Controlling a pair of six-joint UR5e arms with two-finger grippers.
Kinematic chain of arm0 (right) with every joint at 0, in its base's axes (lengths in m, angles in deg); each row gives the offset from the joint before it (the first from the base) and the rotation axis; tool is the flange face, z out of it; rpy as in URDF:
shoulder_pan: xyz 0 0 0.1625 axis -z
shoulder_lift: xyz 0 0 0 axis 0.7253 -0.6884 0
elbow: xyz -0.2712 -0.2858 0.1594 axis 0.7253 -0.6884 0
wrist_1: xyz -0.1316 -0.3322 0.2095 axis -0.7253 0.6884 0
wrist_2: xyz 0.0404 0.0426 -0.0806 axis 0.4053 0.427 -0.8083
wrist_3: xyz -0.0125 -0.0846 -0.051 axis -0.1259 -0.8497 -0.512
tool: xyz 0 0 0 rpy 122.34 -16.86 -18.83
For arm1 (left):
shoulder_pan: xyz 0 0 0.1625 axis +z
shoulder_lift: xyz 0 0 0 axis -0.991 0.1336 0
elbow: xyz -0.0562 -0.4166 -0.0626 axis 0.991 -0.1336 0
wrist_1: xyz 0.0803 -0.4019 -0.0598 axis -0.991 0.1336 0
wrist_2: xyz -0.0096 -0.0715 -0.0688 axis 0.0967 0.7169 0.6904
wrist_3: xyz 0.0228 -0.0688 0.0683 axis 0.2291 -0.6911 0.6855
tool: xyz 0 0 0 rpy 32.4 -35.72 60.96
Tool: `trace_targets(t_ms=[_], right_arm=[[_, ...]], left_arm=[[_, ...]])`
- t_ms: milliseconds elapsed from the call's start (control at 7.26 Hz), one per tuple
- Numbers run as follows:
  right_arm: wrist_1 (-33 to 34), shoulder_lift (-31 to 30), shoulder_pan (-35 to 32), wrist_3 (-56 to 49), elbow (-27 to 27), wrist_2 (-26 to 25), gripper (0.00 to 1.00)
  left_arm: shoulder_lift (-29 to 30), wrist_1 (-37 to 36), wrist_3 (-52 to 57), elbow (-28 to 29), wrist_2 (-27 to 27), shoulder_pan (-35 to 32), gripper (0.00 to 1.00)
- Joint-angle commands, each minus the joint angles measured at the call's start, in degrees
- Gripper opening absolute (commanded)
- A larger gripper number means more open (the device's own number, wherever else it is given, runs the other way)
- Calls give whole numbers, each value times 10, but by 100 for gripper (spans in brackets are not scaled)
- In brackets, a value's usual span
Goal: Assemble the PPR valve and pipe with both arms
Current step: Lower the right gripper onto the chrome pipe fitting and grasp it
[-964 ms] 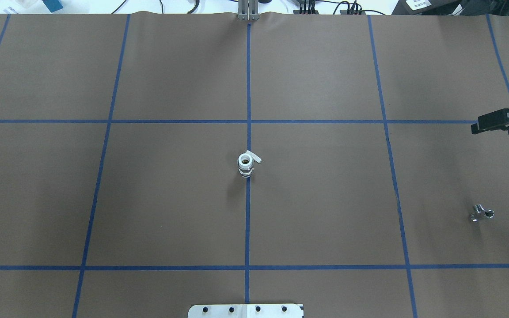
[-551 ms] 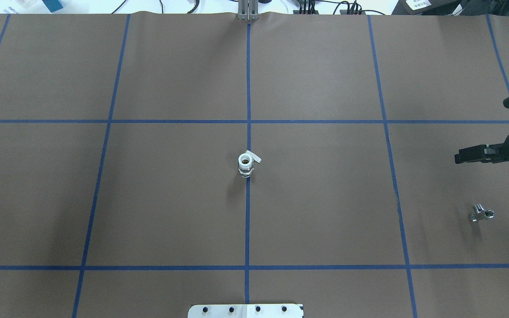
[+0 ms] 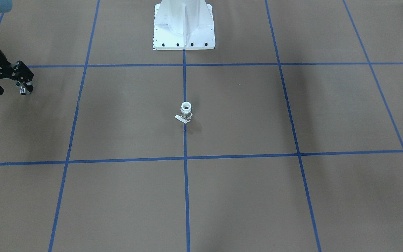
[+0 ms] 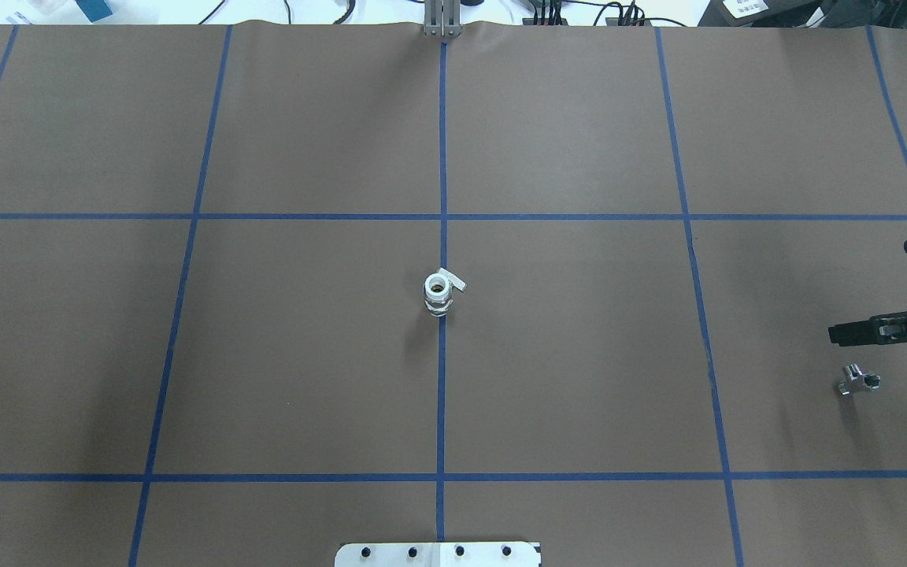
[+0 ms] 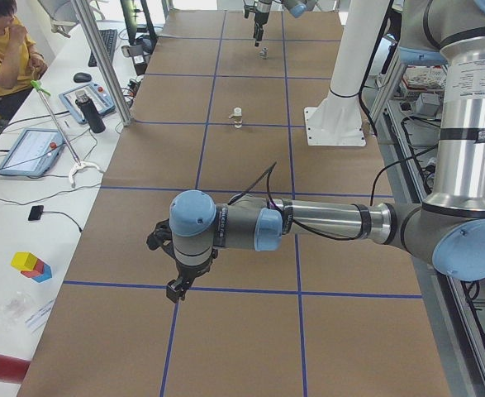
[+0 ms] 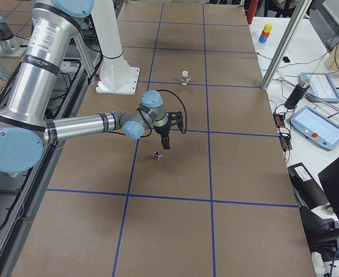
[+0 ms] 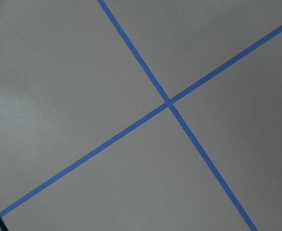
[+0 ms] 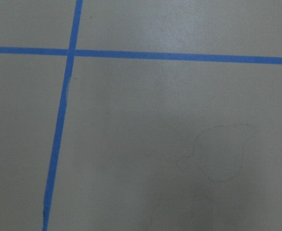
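We see a brown table cover (image 4: 579, 354) gridded with blue tape (image 4: 441, 394) around the white pedestal (image 3: 184, 24); across the table from it, a white desk (image 6: 313, 63) carries tablets (image 6: 317, 128).

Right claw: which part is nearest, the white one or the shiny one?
The shiny chrome pipe, just beside the right gripper; the white PPR valve stands far off, mid-table.

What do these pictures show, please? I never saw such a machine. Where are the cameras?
This is a robot: a left arm and a right arm, both grey, at a brown table. Cameras look from above, from the front, from both table ends, and from each wrist. A white PPR valve stands at the centre; a small shiny pipe lies aside. The right arm's fingers, open, hover near the pipe. The left arm's fingers hang over the table. Nothing is held.
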Motion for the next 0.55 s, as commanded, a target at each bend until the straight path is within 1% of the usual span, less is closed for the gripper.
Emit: trace_targets(t_ms=[0,276,413], right_arm=[[-12,-9,10,-31,-20,-1,100],[-16,-9,28,-30,-29,-14,100],[-52,-11,36,-28,-49,-19,100]], left_arm=[[-1,0,1,-2,0,0,100],[0,0,1,-4,0,0,100],[0,0,1,-4,1,0,100]])
